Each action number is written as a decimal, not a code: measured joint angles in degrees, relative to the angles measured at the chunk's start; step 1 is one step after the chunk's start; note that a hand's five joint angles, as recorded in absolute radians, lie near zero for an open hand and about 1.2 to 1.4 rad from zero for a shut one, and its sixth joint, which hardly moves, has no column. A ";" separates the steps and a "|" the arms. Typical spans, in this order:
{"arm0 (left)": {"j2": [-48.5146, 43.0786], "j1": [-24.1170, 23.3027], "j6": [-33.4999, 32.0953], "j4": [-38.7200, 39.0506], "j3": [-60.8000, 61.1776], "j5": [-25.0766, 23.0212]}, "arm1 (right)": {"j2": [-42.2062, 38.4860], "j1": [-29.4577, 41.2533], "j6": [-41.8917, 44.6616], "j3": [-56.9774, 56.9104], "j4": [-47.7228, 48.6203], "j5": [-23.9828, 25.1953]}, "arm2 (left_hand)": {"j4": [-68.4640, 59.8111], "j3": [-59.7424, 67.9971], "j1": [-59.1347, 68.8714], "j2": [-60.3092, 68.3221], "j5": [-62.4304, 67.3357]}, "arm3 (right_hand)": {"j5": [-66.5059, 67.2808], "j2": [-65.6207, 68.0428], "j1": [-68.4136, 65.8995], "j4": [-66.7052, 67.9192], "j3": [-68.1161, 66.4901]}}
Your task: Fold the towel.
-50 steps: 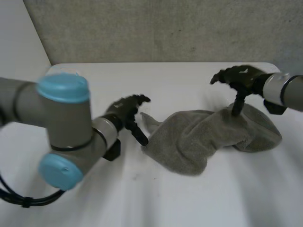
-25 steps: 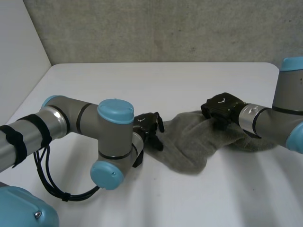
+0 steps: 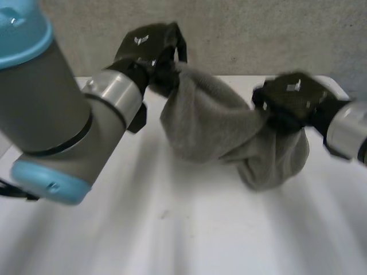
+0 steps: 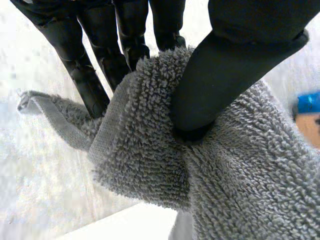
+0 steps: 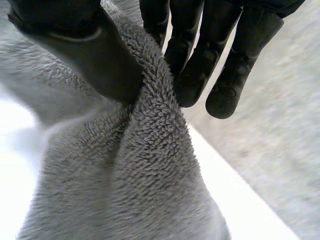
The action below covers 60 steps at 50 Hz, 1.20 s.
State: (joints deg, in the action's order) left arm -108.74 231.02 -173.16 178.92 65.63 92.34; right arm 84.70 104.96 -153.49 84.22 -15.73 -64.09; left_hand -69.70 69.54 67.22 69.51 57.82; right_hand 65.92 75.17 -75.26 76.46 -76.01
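— White table (image 3: 172, 235): what is held above it?
— The grey towel (image 3: 212, 123), slung between both hands.
— How?
— Its left end is pinched between thumb and fingers by the left hand (image 3: 144, 48), its right end likewise by the right hand (image 3: 293, 98).

txt: none legible | white emblem (image 3: 140, 39) on left hand (image 3: 150, 52) | same, right hand (image 3: 293, 104)

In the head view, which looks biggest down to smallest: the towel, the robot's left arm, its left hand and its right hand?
1. Left arm, though it is nearest the camera.
2. Towel.
3. Left hand and right hand: they look alike, so I won't rank them.
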 measured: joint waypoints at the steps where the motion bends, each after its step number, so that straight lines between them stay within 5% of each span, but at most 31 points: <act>1: 0.88 0.25 -1.15 -0.50 2.75 -0.43 | 0.67 0.50 0.72 2.50 -0.84 0.15 | 0.00 0.00 0.00 0.00 0.00 | 0.00 0.00 0.00 0.00 -0.07; 6: 2.41 0.88 -7.55 -1.53 15.25 -1.61 | -0.75 5.43 6.16 12.76 -4.09 0.02 | -0.01 0.01 0.11 0.01 0.00 | -1.59 -1.55 1.60 -2.12 1.79; 12: 2.37 1.02 -14.34 -0.99 27.26 -1.94 | -5.59 11.56 13.15 18.58 -7.86 -1.35 | 3.29 -3.33 -0.28 -3.31 -0.31 | -42.26 -40.77 40.63 -41.69 41.35; 16: 2.79 0.88 -16.27 -0.70 31.49 -1.96 | -6.17 11.32 12.74 17.02 -8.53 -1.82 | 12.09 -11.88 -9.65 -11.87 -10.10 | -50.57 -47.83 48.37 -49.19 48.84; 25: 10.08 0.77 -16.44 -0.98 33.47 -1.88 | -1.62 5.44 -2.64 6.45 -6.02 -0.20 | 33.85 -34.10 -31.67 -34.10 -32.17 | -50.73 -48.12 48.63 -49.69 49.21; 32: 16.85 2.27 -16.47 -0.82 36.49 -1.66 | -8.69 4.44 -9.40 -4.52 -5.99 1.71 | 47.91 -47.77 -45.15 -47.76 -46.24 | -47.88 -47.97 47.79 -49.40 48.55; 47: 21.47 9.01 -16.61 3.22 47.49 -3.90 | -27.86 9.19 -4.83 -23.18 -12.28 -4.41 | 51.88 -51.79 -49.24 -51.75 -50.28 | -46.52 -47.04 46.29 -48.03 47.41; 60: 24.06 9.84 -16.70 6.56 54.21 -17.73 | -35.08 13.46 5.10 -24.89 -12.36 -11.90 | 51.86 -51.76 -49.24 -51.68 -50.09 | -38.01 -37.48 37.53 -38.96 38.39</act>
State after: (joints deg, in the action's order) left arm -84.68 240.86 -189.86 185.49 119.84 74.61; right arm 49.62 118.43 -148.39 59.34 -28.09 -75.99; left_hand -17.84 17.78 17.98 17.83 7.73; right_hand 27.90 37.68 -37.73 37.50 -37.62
